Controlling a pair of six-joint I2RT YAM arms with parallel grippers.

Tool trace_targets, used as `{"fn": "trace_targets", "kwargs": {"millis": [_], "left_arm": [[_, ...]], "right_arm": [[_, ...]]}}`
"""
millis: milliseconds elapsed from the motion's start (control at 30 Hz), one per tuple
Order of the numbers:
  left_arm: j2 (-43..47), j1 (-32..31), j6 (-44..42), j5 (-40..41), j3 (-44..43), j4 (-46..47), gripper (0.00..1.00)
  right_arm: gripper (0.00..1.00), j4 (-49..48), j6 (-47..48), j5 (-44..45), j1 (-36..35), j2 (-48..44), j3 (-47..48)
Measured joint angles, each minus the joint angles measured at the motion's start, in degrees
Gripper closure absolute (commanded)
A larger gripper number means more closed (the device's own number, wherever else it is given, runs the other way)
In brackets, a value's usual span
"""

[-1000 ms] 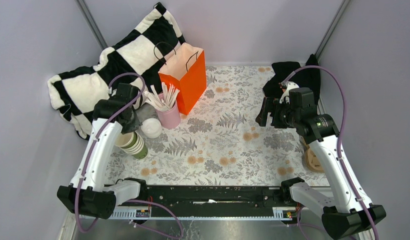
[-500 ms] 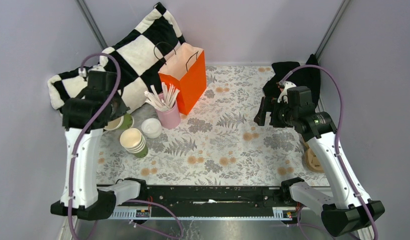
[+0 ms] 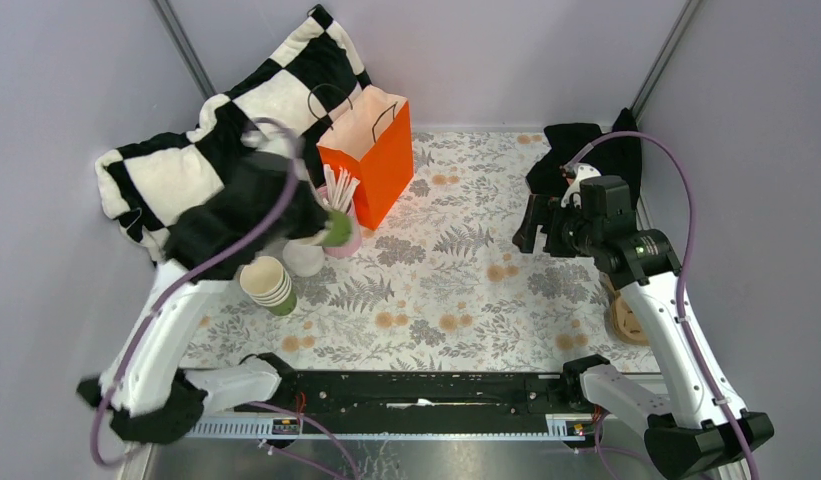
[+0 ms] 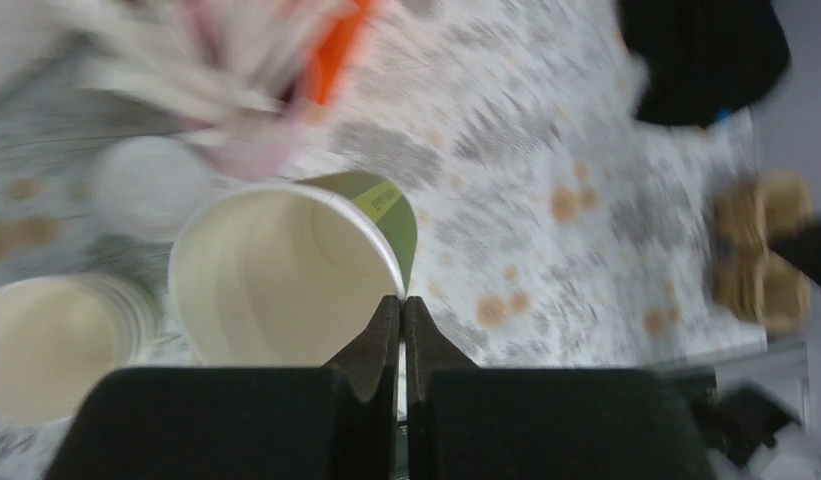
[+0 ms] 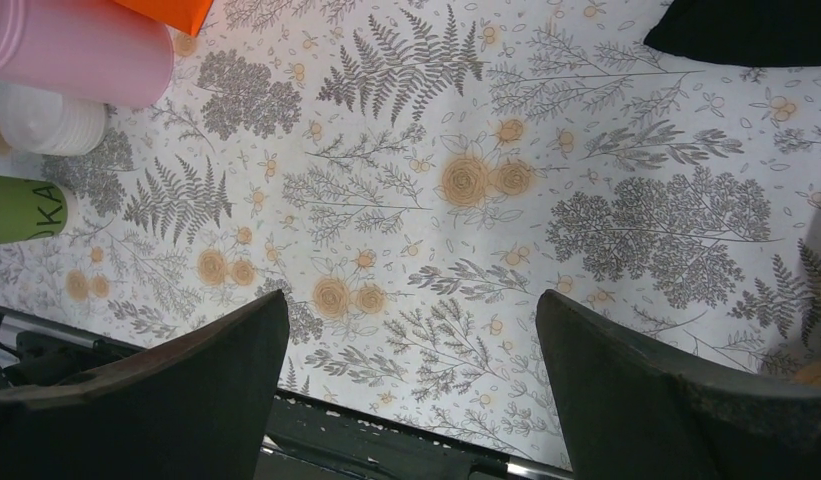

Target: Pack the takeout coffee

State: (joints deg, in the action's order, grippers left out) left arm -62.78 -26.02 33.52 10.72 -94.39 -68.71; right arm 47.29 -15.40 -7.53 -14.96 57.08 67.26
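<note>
Bright, even light, faint shadows. Overhead, motion blur smears the left arm (image 3: 236, 205). Left wrist view streaked: lidless green paper cup (image 4: 286, 275) soft, left gripper (image 4: 401, 302) sharper. Right wrist view crisp.

Green paper cup (image 4: 286, 270), lidless, beige inside, rim pinched by left end effector (image 4: 401, 305)

Around your work area
You have an orange paper bag (image 3: 374, 160) just behind a pink cup of white sticks (image 5: 81, 45), a checkered blanket (image 3: 276, 100) far left, and a black cloth (image 3: 576, 145) far right on the floral tablecloth (image 3: 456, 300).
</note>
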Motion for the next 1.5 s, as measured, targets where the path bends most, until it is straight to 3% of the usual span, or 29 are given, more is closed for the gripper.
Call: {"fn": "trace_targets", "kwargs": {"millis": [67, 200, 333, 500, 667, 900, 1033, 1133, 1267, 1400, 1500], "left_arm": [[-3.72, -13.86, 2.03, 3.69, 0.31, 2.47, 1.0], [-15.89, -29.31, 5.27, 10.43, 0.31, 6.03, 1.0], [-30.82, -36.37, 6.14, 14.34, 0.5, 9.35, 1.0], [-42.21, -39.63, 4.11, 15.17, 0.22, 12.57, 1.0], [-46.86, -39.78, 1.9, 15.17, -1.49, 14.45, 0.97], [-48.37, -39.98, -0.07, 15.45, -2.8, 15.63, 0.44], [-47.39, -40.0, -0.07, 16.74, -3.41, 13.16, 0.3], [-42.14, -39.67, 1.14, 18.51, -1.92, 10.71, 0.25], [-26.88, -36.52, 3.02, 19.1, 6.69, 8.9, 0.24], [-10.23, -22.91, 1.9, 17.0, 17.62, 8.44, 0.25], [-4.39, -10.64, -0.85, 14.08, 21.88, 8.41, 0.28]], "right_arm": [[0.0, 0.63, -0.09, 0.96, 0.0, -0.7, 0.07], [0.0, 2.32, -0.31, 3.54, 0.0, -3.06, 0.15], [0.0, 4.7, -0.59, 7.43, 0.02, -6.67, 0.5], [0.0, 7.61, -0.79, 12.24, 0.02, -10.82, 1.73], [0.0, 8.96, -0.74, 14.73, 0.02, -12.79, 2.36], [0.0, 9.92, -0.72, 15.65, 0.02, -13.0, 2.36], [0.0, 9.92, -0.61, 15.63, 0.02, -12.87, 2.36], [0.0, 9.86, -0.33, 15.54, 0.02, -12.5, 2.36], [0.0, 9.11, 0.02, 14.34, 0.02, -11.67, 1.92], [0.0, 8.13, 0.07, 11.85, 0.02, -10.64, 0.72], [0.0, 7.37, 0.04, 9.57, 0.02, -9.64, 0.26]]}}
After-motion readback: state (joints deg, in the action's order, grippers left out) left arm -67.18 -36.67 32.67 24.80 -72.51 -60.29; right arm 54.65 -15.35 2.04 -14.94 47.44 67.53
